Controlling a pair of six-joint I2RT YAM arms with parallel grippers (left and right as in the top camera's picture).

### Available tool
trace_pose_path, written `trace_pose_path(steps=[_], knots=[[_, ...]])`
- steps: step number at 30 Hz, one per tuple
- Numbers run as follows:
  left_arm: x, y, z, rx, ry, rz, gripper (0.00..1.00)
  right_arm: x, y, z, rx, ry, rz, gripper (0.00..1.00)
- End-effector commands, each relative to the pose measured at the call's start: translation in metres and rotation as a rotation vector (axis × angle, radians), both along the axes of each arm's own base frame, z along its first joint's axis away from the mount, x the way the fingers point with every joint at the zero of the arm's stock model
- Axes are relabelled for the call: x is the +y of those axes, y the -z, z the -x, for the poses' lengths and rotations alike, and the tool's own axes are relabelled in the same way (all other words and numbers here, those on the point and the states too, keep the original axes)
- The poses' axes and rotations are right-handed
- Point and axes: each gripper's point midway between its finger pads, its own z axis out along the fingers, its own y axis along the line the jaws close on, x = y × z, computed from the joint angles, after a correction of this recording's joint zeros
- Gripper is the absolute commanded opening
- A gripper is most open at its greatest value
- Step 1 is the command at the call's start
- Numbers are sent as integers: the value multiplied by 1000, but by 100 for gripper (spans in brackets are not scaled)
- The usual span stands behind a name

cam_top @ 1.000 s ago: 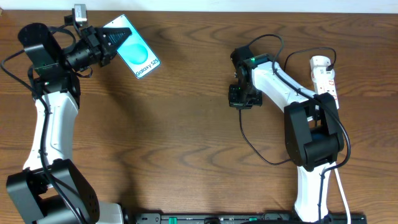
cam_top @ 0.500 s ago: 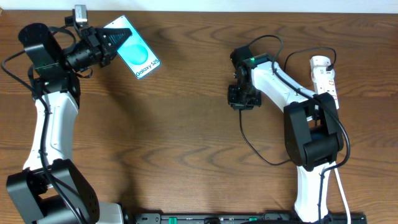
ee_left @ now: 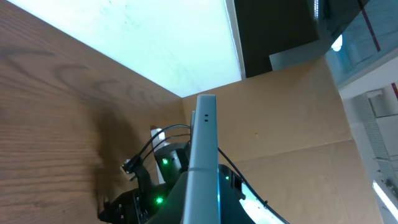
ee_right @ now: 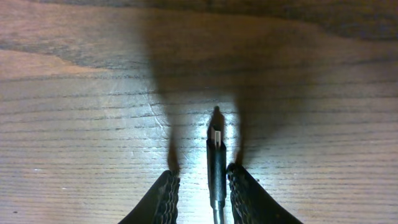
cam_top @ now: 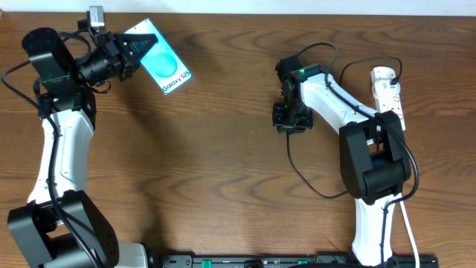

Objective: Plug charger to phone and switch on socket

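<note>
From above I count one teal-blue flat phone (cam_top: 167,67), one long white power strip (cam_top: 388,88) and one thin black charger cable (cam_top: 290,156). The brown wooden worktop (cam_top: 201,164) is under them.

My left hand (cam_top: 143,46) is clenched on the phone's plain end, at the back left. My right hand (cam_top: 288,123) hides the plug here.

My left wrist view shows the phone (ee_left: 204,155) edge-on, with its bottom cut off.

My right wrist view shows one small black plug tip (ee_right: 216,165) between two ribbed pads (ee_right: 166,196). That hand is loose, with a gap on one side.
</note>
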Motion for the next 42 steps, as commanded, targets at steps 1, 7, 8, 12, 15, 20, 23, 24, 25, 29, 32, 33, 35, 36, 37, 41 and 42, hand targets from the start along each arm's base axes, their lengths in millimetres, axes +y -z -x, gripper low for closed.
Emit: trace_pose_path(steps=[1,7,8,12,15,20,23,24,25,29,32,33,35,36,37,41,42], knots=[[-1,-6,2,-28,14,-10,7,-4,15,9,56,5,27,27],[-1,-6,2,-28,14,-9,7,1,15,11,54,4,28,25],[-1,-5,2,-24,13,-8,7,2,16,11,52,3,27,24],[-1,-4,2,-18,13,-7,7,3,16,9,44,3,24,12],[-1,-4,2,-18,13,-7,7,3,16,8,42,3,23,2],[-1,-4,2,-18,13,-7,7,3,16,8,39,4,22,1],[-1,-4,2,-18,13,-7,7,4,16,8,39,4,19,1],[-1,-4,2,-18,13,-7,8,5,15,8,41,4,10,1],[-1,-4,2,-18,13,-7,8,7,12,6,44,6,-8,1],[-1,-4,2,-18,14,-7,7,15,-12,-5,32,-45,-61,1],[-1,-4,2,-18,14,-7,7,29,-55,-21,-23,-169,-125,1],[-1,-4,2,-18,14,-7,7,37,-68,-23,-35,-213,-174,1],[-1,-4,2,-18,14,-7,7,62,-102,-23,-61,-326,-335,1],[-1,-4,2,-18,14,-7,7,76,-120,-20,-76,-389,-435,1],[-1,-4,2,-18,14,-7,7,89,-141,-16,-95,-454,-542,1],[-1,-4,2,-18,14,-7,7,121,-220,25,-191,-779,-966,1],[-1,-4,2,-18,14,-6,7,121,-233,37,-204,-840,-1031,1]])
